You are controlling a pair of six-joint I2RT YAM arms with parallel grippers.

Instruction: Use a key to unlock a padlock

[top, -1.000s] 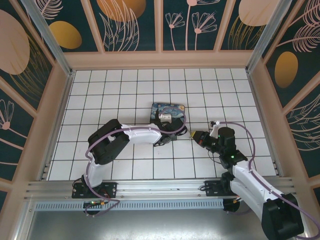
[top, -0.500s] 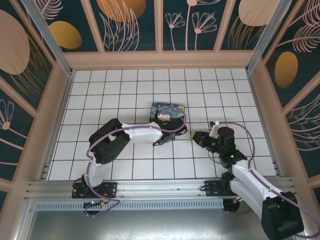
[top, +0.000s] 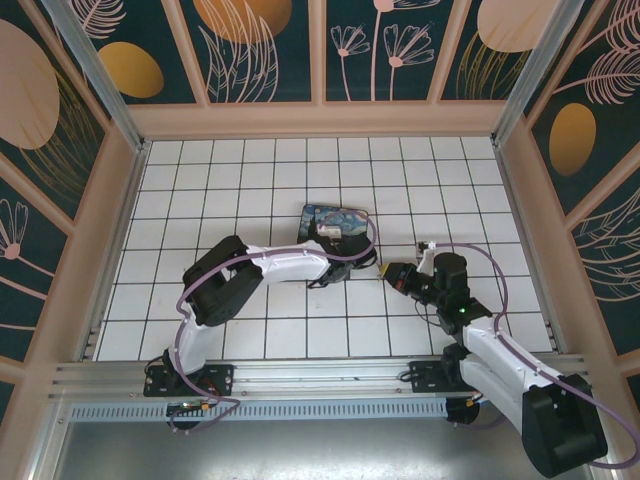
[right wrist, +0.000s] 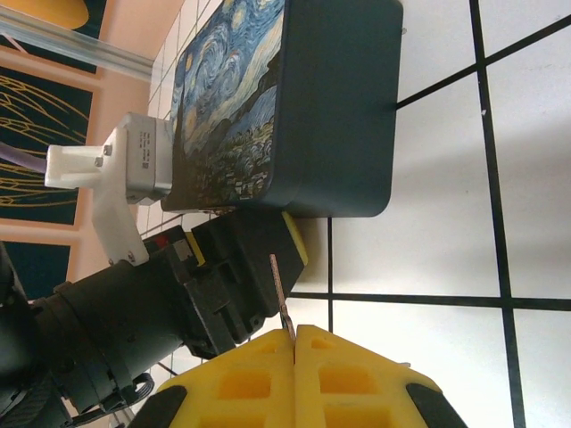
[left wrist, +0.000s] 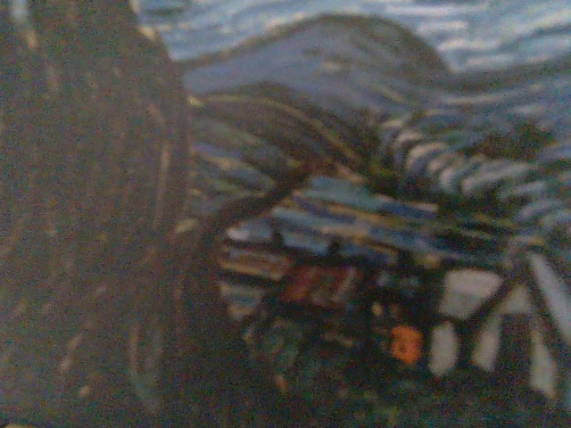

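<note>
Right wrist view has the best look: the right gripper [right wrist: 294, 343] has its jaws clenched on the key [right wrist: 280, 290], with the thin blade poking out toward the blue swirl-painted box [right wrist: 294, 98]. The key tip sits just beside the box's near edge, close to the left gripper [top: 342, 252], and I can't tell if they touch. The left gripper is parked at that same edge of the box on the tiled bench [top: 200, 200]. I honestly can't tell if the left jaws are released or grasping something, since the left wrist view is all blurry box paint. Same for the padlock, it's too small or hidden for me to place. My guess is it's with the left jaws beside the box.

What could go wrong, imo: the key is pinched by just its end. If the blade meets the padlock body instead of the keyway, it'll likely twist or slide in the jaws. Also, the 2 grippers are crowded together next to the box, so a push forward could knock the left one or shove the box.

Versus 1 second ago in the top external view, the right gripper has just dipped a bit. The left arm has shifted slightly too. The box maybe got nudged a hair, not sure.
</note>
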